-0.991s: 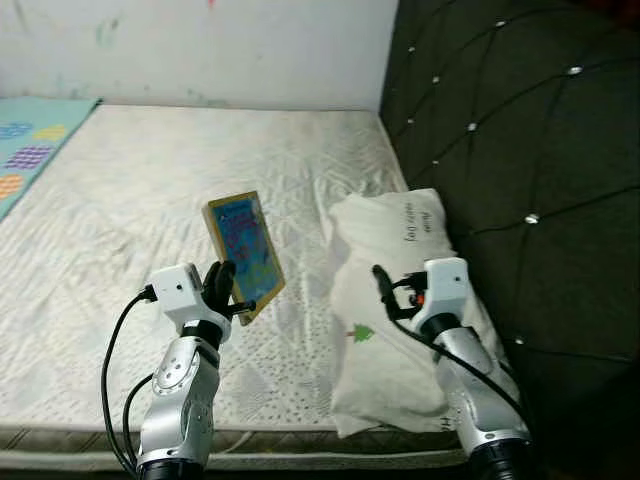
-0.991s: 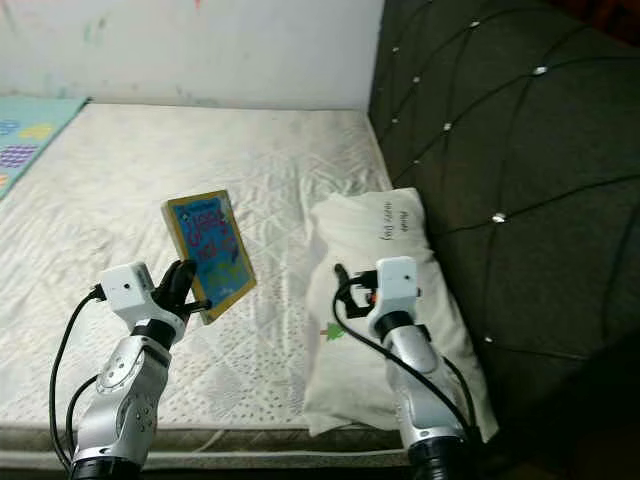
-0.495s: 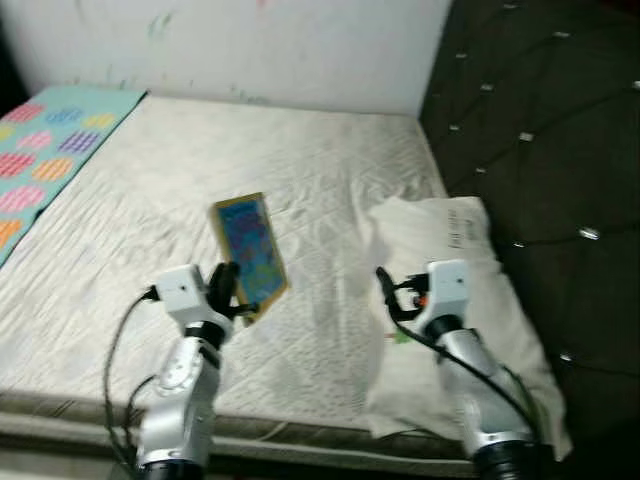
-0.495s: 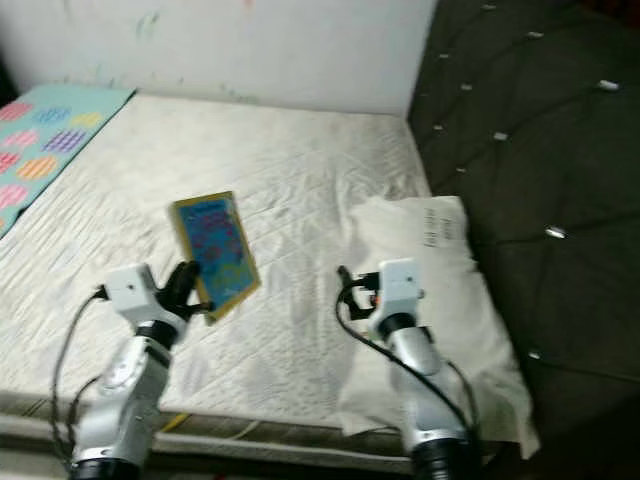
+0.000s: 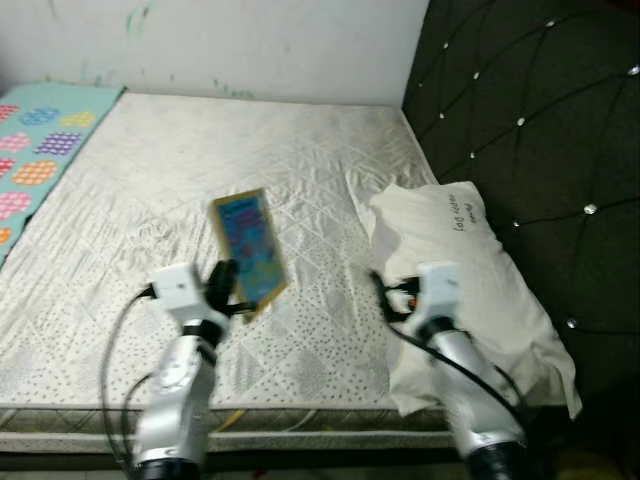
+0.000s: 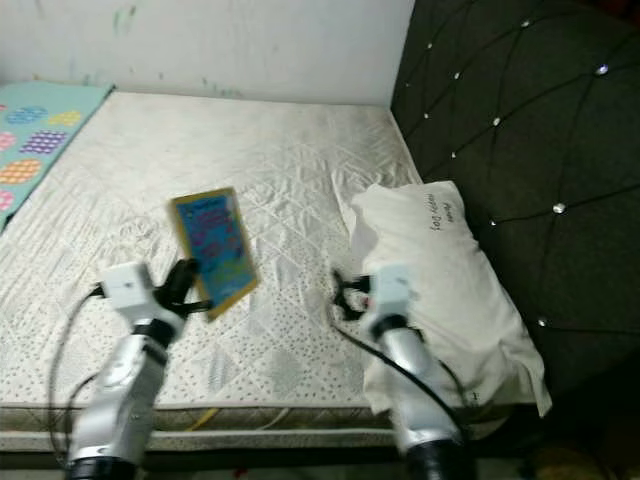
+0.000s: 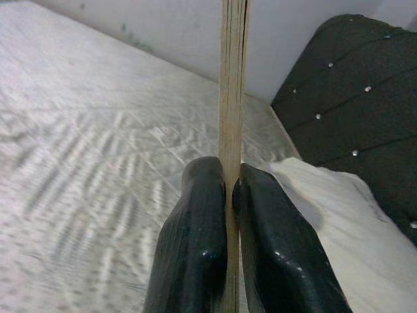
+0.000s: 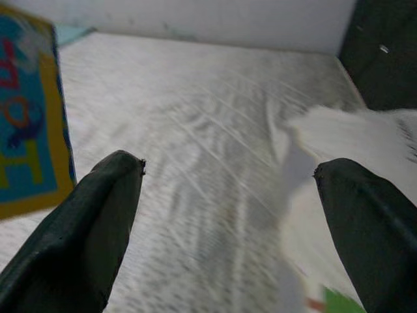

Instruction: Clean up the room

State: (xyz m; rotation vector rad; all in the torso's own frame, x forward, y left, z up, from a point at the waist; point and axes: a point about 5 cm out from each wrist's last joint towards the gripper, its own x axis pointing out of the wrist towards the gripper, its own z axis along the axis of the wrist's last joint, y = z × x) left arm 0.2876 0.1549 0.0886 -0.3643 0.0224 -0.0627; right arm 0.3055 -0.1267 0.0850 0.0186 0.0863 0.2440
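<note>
My left gripper [image 5: 226,288] is shut on the lower corner of a thin book [image 5: 248,248] with a blue cover and yellow border, held upright above the white mattress [image 5: 200,170]. In the left wrist view the book's edge [image 7: 232,85] stands clamped between the two black fingers [image 7: 195,254]. My right gripper [image 5: 380,297] is open, with nothing between its fingers [image 8: 98,215], hovering over the mattress beside a white pillow [image 5: 460,260]. The book's cover [image 8: 26,117] shows beside the right gripper's finger.
A dark tufted headboard [image 5: 530,120] rises along the right side behind the pillow. A colourful dotted play mat [image 5: 40,140] lies at the far left. A white wall [image 5: 230,40] closes the far end. The mattress front edge [image 5: 300,420] runs below my arms.
The whole picture has shifted as the camera moved; the pillow and headboard sit differently in frame. The book stays clamped in my left gripper, and the right gripper stays open.
</note>
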